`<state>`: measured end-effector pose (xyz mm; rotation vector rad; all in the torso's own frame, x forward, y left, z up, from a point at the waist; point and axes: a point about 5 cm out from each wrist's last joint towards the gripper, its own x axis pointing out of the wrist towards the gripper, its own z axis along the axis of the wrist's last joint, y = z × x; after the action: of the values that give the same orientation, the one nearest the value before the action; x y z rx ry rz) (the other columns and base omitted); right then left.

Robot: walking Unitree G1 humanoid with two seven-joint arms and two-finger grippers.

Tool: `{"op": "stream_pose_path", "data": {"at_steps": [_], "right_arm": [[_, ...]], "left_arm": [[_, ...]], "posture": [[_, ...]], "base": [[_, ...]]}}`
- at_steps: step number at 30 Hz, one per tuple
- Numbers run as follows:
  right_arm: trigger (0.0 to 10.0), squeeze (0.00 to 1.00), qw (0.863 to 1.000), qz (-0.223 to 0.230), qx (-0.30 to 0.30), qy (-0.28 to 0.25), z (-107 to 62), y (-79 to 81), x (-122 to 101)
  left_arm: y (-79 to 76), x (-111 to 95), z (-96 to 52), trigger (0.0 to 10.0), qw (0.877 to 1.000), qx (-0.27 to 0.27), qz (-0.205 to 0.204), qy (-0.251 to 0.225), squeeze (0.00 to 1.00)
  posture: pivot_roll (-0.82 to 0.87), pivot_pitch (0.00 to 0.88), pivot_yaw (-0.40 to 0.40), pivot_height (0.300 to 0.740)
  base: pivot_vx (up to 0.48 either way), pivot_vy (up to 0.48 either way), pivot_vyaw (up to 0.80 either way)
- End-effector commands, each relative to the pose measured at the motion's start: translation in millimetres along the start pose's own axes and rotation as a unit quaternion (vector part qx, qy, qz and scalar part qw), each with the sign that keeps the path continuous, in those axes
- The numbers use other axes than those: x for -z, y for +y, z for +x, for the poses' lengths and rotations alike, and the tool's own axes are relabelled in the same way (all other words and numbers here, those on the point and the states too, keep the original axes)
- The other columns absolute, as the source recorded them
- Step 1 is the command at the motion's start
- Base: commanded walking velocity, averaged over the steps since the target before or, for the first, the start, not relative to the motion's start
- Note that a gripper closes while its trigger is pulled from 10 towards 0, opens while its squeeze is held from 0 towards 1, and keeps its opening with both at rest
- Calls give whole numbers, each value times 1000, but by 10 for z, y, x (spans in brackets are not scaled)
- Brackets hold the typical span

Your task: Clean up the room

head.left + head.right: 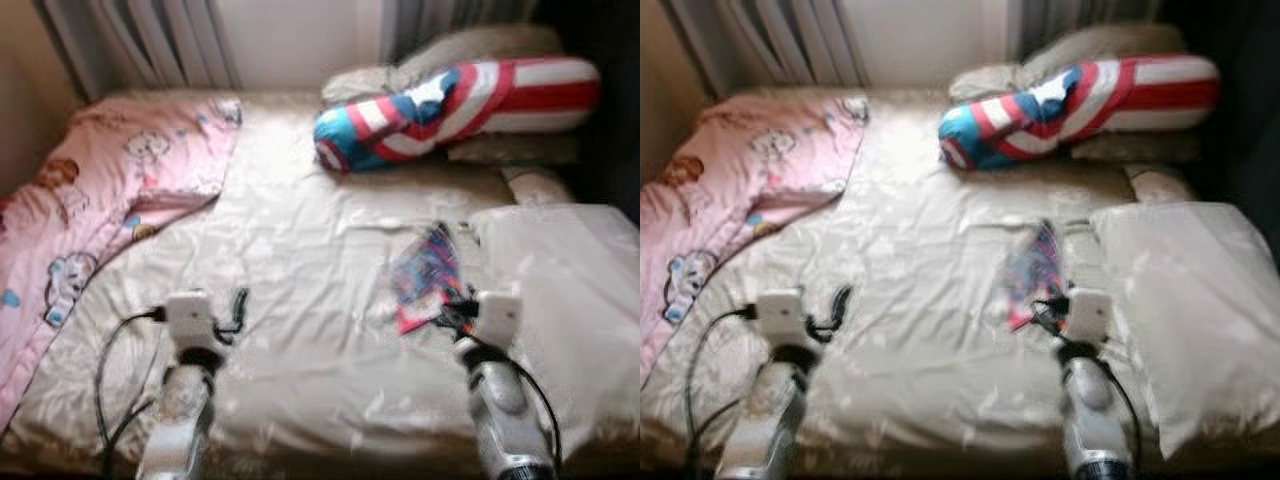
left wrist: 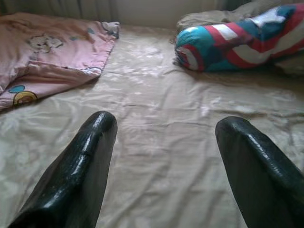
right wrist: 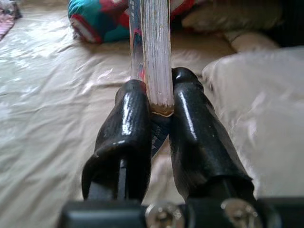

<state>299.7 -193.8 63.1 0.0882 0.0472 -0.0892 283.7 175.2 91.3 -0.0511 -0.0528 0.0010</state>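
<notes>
right end effector (image 3: 159,102) clenched on book (image 1: 428,275), edge-on between fingers, above bed (image 1: 300,290) near white pillow (image 1: 570,290) | left end effector (image 2: 164,137) released, fingers spread over bare sheet | pink blanket (image 1: 110,190) at left

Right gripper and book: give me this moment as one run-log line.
right gripper: shut on book, edge-on between fingers | left gripper: open, above bed sheet | striped bolster: by pillows

The book (image 3: 153,57), thick with a red-and-blue cover, stood on edge, pinched between the right gripper's (image 3: 159,102) fingers, extending beyond their tips.
</notes>
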Motion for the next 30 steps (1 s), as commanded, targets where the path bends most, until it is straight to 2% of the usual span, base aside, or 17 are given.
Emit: {"op": "stream_pose_path", "data": {"at_steps": [1,16,21,27,30], "right_arm": [[10000,0,999,7,-24,-26,40,153,-92],[10000,0,999,8,-20,-27,37,152,-77],[10000,0,1000,1,-10,-13,42,138,-52],[10000,0,1000,-1,-10,-7,32,149,-27],[10000,0,1000,3,-13,-16,13,155,-36]], "left_arm": [[111,28,-53,10000,1000,-16,4,6,0],[123,25,-49,10000,1000,-16,5,5,0],[126,31,-67,10000,1000,-17,5,7,0],[140,42,-79,10000,1000,-17,7,11,0],[139,45,-84,10000,1000,-16,7,12,0]], "posture": [[-38,111,-16,726],[-40,106,-15,726],[-39,114,-13,726],[-41,122,-9,686],[-40,126,-8,681]], "base": [[0,0,0],[0,0,0],[0,0,0],[0,0,0],[0,0,0]]}}
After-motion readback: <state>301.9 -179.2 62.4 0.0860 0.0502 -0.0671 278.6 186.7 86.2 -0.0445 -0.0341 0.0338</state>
